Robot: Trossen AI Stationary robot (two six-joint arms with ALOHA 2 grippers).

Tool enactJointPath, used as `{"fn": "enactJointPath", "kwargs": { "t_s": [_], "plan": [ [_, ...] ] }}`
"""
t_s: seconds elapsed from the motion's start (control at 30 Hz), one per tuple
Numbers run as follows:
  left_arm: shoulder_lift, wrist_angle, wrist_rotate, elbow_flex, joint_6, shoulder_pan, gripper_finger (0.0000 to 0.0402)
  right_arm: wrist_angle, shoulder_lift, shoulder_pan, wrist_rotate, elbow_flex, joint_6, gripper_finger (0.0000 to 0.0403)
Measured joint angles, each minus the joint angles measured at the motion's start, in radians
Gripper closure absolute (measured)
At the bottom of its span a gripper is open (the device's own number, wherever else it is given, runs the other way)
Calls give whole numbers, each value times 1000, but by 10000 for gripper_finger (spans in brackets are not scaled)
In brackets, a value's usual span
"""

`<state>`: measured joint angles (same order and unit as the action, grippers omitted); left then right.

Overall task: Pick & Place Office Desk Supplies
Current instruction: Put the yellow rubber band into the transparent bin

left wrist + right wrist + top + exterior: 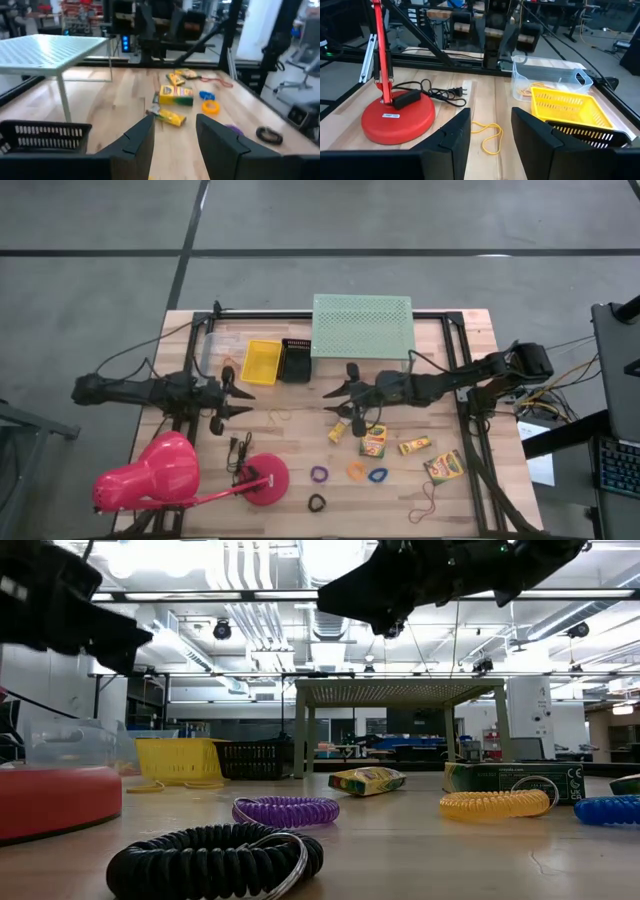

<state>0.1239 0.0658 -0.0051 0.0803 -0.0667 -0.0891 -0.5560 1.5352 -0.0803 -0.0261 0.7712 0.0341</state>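
1. The left gripper (237,392) hovers above the table (300,470), its fingers (137,145) parted with nothing between them.
2. Beyond its fingertips lie a crayon box (170,117), a second crayon box (176,95), then the blue loop (206,95) and orange loop (211,106); the black loop (269,133) sits off to one side.
3. The right gripper (340,392) hangs in the air near the mint shelf (362,326), fingers (452,140) apart and empty.
4. A thin yellow rubber band (487,134) lies on the wood just ahead of its fingertips, between them.
5. Farther ahead stand the yellow basket (570,107), the clear bin (547,77) and the red lamp base (397,119).
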Motion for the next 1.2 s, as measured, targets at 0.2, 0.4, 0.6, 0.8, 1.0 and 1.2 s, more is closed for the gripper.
{"fn": "enactJointPath", "kwargs": {
  "t_s": [0.2, 0.4, 0.6, 0.8, 1.0, 1.2],
  "plan": [
    [124, 84, -14, 131, -39, -1, 252, 0, 5, 0, 0, 1, 0, 272],
    [363, 232, -79, 249, -99, -1, 252, 1, 5, 0, 0, 1, 0, 275],
    [603, 354, -85, 333, -229, -1, 252, 1, 5, 0, 0, 1, 0, 268],
    [752, 302, -153, 346, -397, -1, 252, 1, 5, 0, 0, 1, 0, 262],
    [843, 299, -168, 345, -594, -1, 252, 1, 5, 0, 0, 1, 0, 265],
    [894, 299, -163, 350, -649, -1, 252, 0, 5, 0, 0, 1, 0, 275]
  ]
}}
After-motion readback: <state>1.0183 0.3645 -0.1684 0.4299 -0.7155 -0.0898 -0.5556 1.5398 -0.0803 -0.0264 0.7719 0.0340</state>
